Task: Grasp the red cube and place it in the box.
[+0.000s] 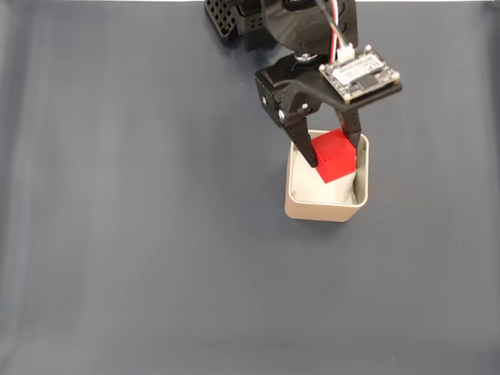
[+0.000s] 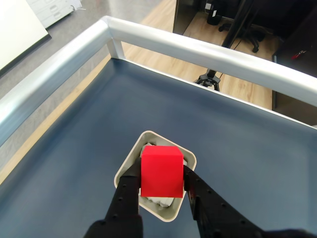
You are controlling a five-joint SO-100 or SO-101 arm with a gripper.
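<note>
My gripper (image 1: 334, 156) is shut on the red cube (image 1: 336, 155), one black finger on each side. It holds the cube over the opening of the beige box (image 1: 320, 209), whose white padding shows beneath. In the wrist view the red cube (image 2: 161, 171) sits between the fingers (image 2: 130, 187) of the gripper (image 2: 160, 174). There it covers most of the inside of the box (image 2: 128, 161). I cannot tell whether the cube touches the padding.
The box stands on a dark blue-grey table surface (image 1: 141, 234) with free room on all sides. The arm's base (image 1: 234, 23) is at the top edge of the fixed view. A silver metal rail (image 2: 198, 47) borders the table in the wrist view.
</note>
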